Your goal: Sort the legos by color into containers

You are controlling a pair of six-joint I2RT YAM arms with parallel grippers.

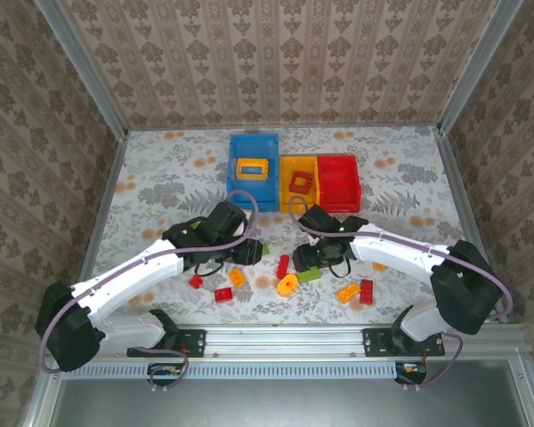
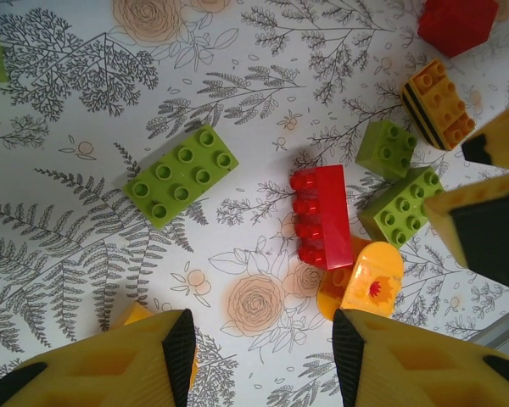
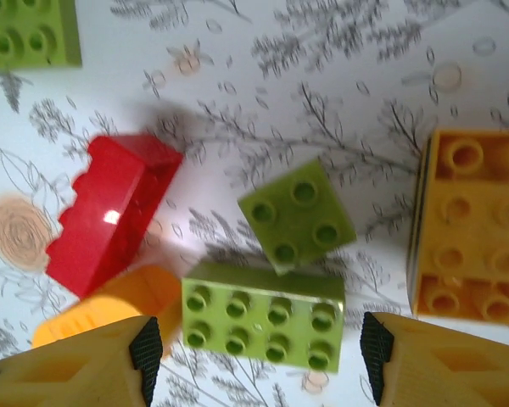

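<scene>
Progress was slight: yellow plastic frame sat in blue plastic bin, red frame in orange-yellow bin; loose studded bricks littered desk near edge. Left fingers, right fingers gaped empty.

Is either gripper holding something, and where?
Nothing is held. The left gripper is open; an eight-stud green brick lies below the right gripper's open fingers, touching neither.
</scene>
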